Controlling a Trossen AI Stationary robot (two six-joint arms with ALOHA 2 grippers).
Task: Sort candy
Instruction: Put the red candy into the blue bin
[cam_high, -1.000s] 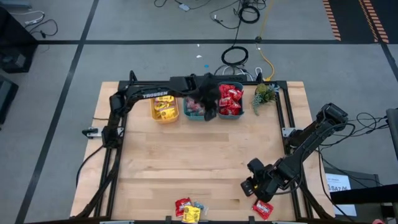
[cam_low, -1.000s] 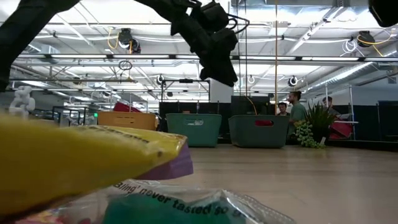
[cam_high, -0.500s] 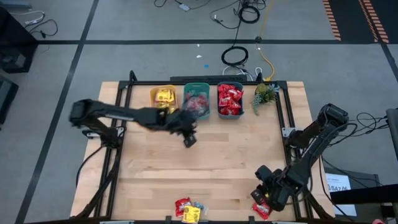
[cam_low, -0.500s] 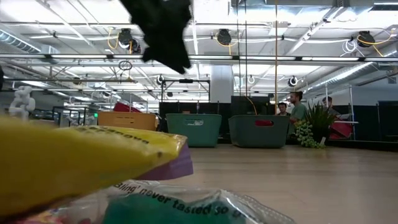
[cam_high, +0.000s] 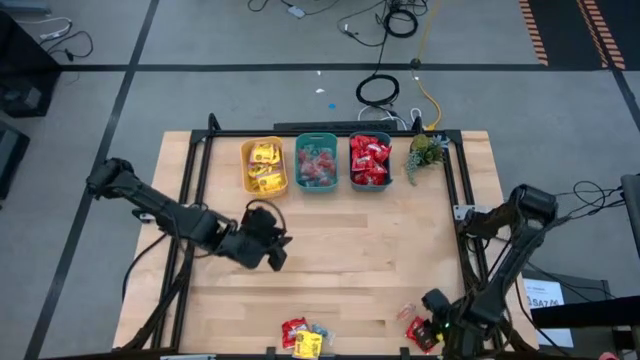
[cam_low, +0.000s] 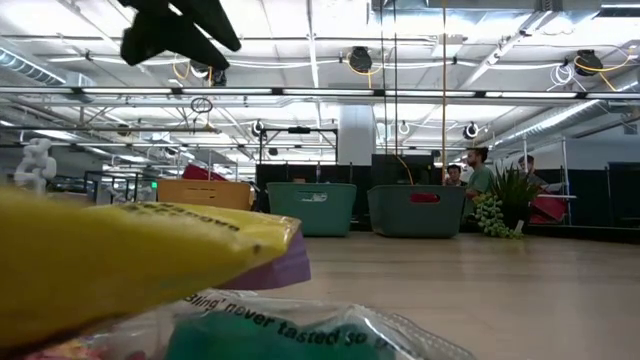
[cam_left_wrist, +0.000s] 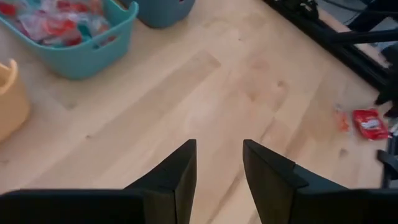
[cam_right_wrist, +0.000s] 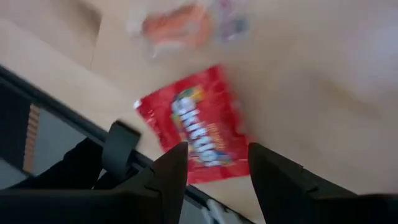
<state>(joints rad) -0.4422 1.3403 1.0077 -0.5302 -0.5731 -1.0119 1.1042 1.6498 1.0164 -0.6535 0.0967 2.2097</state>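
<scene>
Candy is distributed in two zones of the table (cam_high: 330, 260). Along the far edge stand three bins, evidently one per type: the yellow bin (cam_high: 264, 166) holds yellow packets, the middle teal bin (cam_high: 317, 165) the small clear-wrapped pieces, and the right teal bin (cam_high: 370, 162) red packets. A small plant (cam_high: 425, 152) stands beside the last bin, clear of the work.

Unsorted stock remains at the near edge. A mixed cluster (cam_high: 304, 338) of red, yellow and clear pieces lies about midway along it. Toward the near right corner lie one red packet (cam_right_wrist: 198, 132) and, just beside it, a small clear-wrapped piece (cam_high: 408, 314).

The right gripper (cam_right_wrist: 217, 168) is low over that red packet, fingers apart and straddling it, the packet flat on the table and not yet clamped. This placement is consistent with lining up a pick.

The left gripper (cam_left_wrist: 219, 165) hangs above bare wood in the left half of the table, between the bins and the near edge, fingers apart and holding nothing. Judged to be free for its next pick.

Assessment: sorting is well advanced; only the near-edge pieces are outstanding.
</scene>
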